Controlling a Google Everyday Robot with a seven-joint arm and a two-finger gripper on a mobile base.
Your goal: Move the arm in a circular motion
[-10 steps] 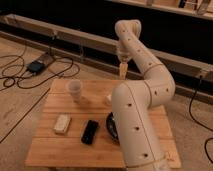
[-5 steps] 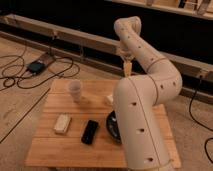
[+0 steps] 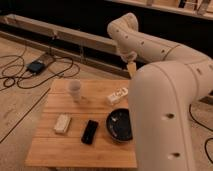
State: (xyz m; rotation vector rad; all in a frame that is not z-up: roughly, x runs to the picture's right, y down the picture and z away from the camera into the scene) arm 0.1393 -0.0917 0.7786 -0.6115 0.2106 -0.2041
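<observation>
My arm (image 3: 165, 52) arches in from 3 o'clock; pincer (image 3: 131, 69) hangs tip-down near the counter's (image 3: 60, 147) far edge, 12 o'clock of the bowl (image 3: 119, 125). Open or closed? Can't tell, honestly.

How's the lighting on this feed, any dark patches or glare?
Camera view: the table is warmly, evenly lit without glare; the backdrop behind the arm is nearly black; the gripper hangs tan above the table's far edge.
</observation>
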